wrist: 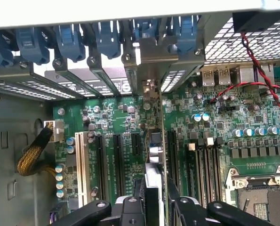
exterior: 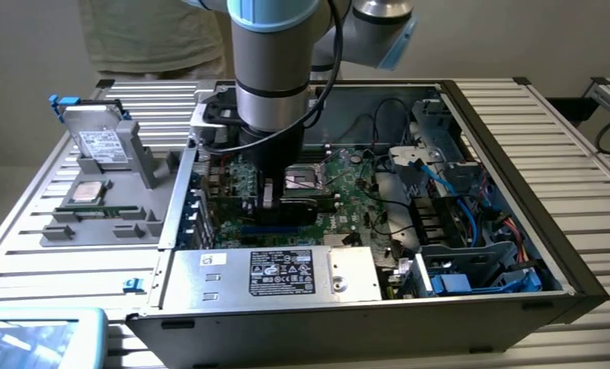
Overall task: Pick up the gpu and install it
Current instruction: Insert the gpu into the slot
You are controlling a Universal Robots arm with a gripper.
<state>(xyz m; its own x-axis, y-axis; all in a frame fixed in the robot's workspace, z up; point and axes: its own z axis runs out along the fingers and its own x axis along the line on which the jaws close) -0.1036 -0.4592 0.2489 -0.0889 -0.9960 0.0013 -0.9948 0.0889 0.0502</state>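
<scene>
The gripper (wrist: 155,208) closes its two fingers (wrist: 130,209) narrowly on the gpu (wrist: 155,155). They hold the one card edge-on and upright, low over the motherboard (wrist: 215,122) inside the open computer case (exterior: 510,154). I cannot tell whether the card's lower edge touches a slot yet.

To seat it well, I judge the card should stay vertical and parallel to the slots. Its metal end bracket (wrist: 149,56) should line up with the open bay in the rear wall. The push should go straight down and evenly, since a tilt could jam the edge connector or catch the bracket on the neighbouring covers.

Just beside the card run the expansion slots. I count one white slot (wrist: 82,165) and three black slots (wrist: 100,160), with one more close against the card on its other side. Past those lie what look like four memory slots (wrist: 203,162) and one CPU socket (wrist: 257,197). Farther off, along the rear wall, I count six blue retention clips (wrist: 67,40).

Outside the case, on the exterior view's left, a grey tray (exterior: 111,231) carries one hard drive (exterior: 100,142), one processor chip (exterior: 84,192) and one memory stick (exterior: 100,209). One person (exterior: 151,31) stands behind the table.
</scene>
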